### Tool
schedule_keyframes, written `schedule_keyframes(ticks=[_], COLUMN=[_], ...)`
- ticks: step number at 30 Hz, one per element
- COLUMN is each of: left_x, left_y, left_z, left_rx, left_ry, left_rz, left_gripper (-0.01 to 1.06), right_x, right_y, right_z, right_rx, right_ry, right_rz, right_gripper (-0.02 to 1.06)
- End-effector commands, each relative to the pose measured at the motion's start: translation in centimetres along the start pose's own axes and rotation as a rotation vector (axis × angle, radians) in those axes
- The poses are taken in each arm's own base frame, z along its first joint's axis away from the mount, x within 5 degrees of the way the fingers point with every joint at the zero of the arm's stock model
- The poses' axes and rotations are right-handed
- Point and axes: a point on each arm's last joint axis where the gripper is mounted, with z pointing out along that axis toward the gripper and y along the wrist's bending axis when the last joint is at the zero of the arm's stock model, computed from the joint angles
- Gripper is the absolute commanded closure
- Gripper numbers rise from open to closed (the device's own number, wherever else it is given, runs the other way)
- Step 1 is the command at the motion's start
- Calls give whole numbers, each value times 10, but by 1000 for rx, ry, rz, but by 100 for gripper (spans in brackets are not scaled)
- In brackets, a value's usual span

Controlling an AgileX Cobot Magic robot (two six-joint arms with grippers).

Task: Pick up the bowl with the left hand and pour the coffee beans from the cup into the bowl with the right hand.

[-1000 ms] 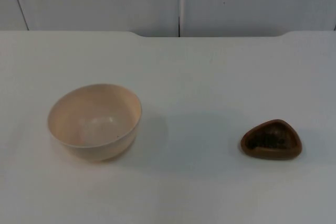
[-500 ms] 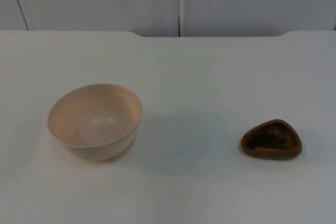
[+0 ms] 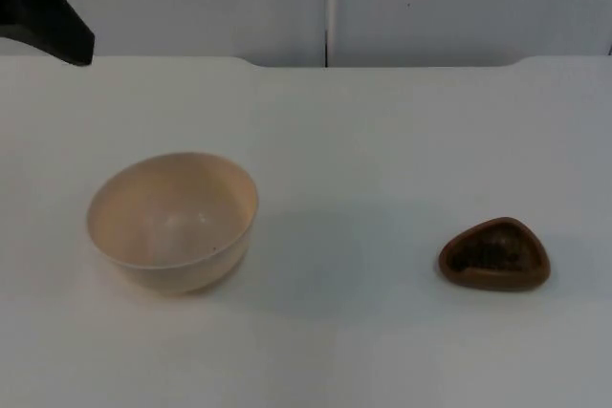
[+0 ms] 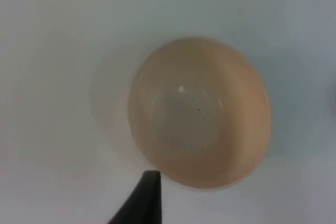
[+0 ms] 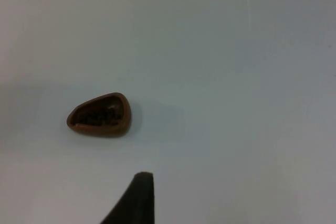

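My left arm (image 3: 43,11) has come into the top view at the upper left corner, a black shape over the far edge of the white table top (image 3: 382,140), larger than the sliver that showed half a second ago and absent a second ago. The bowl and the cup lie where they lay before.

I count one bowl, one cup, and one black fingertip in each wrist view.

The cream-coloured round plastic bowl (image 3: 173,220) stands upright on the left half of the table, hollow and bare inside but for a few dark specks. In my left wrist view the bowl (image 4: 199,113) lies just beyond the fingertip of my left gripper (image 4: 142,200), the tip close to its near rim but apart from it. I cannot tell how wide this pincer stands; it holds nothing that I can see.

The small brown rounded-triangular wooden cup (image 3: 494,254) sits well apart from the bowl on the right half, with dark coffee beans (image 3: 490,250) inside. In my right wrist view the cup (image 5: 100,115) lies clear of the fingertip of my right gripper (image 5: 134,200), untouched. That pincer's opening I cannot tell either.
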Motion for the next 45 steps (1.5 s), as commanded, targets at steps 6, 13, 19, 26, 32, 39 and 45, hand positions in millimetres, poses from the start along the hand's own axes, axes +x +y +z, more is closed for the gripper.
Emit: schedule_keyframes(ticks=[6,13,19,26,32,39,45], left_x=[-4,-1,3,9,10,17,21], left_y=[13,26,33,42,57,78,89], left_z=[34,65,82,108,118,136,156], left_rx=[0,-16,-20,-5,23,36,11], left_ry=[65,144,184,239,236,252,226], left_rz=[-66,-138,-173,-222,-267,-345,-433], left_gripper=[3,3,3,3,3,3,3], right_x=[0,0,0,0,0,0,0], right_y=[0,0,0,0,0,0,0], right_z=[0,0,0,0,0,0,0], right_rx=[7,7,7,7,7,7,7], right_ry=[-6,-6,-6,-6,-6,-6,-6], right_rz=[-5,-5,-5,-5,-5,-5,-5], right_gripper=[-1,-1,-1,-1,-1,-1,-1])
